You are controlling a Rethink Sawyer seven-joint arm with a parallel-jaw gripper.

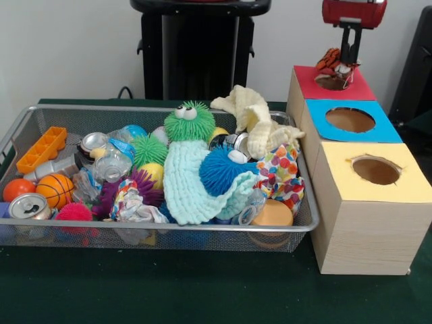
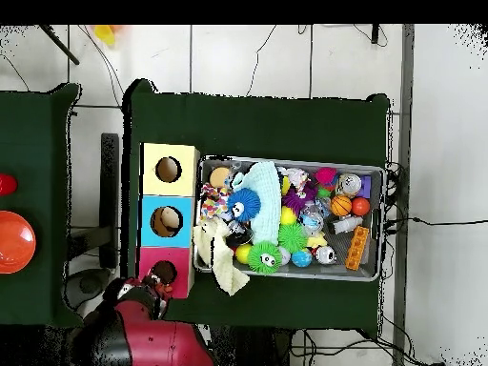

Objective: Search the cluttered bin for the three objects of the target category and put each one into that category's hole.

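Note:
My gripper (image 1: 343, 66) hangs over the red-topped box (image 1: 358, 86) at the far end of the box row, right above its hole (image 1: 331, 82). It is shut on a small orange toy with black stripes (image 1: 330, 59), which sits at the hole's mouth. In the overhead view the gripper (image 2: 152, 283) shows beside the red box's hole (image 2: 164, 273). The wire mesh bin (image 1: 169, 228) beside the boxes is full of mixed items: a green spiky toy with eyes (image 1: 189, 121), a blue spiky ball (image 1: 219, 169), a small basketball (image 1: 55, 189) and a drink can (image 1: 28, 206).
A blue-topped box (image 1: 388, 125) and a yellow-topped box (image 1: 412, 185) continue the row, each with a round hole. A yellow cloth (image 1: 260, 128) hangs over the bin's rim toward the boxes. A light blue knitted cloth (image 1: 189, 182) and an orange tray (image 1: 42, 148) lie in the bin.

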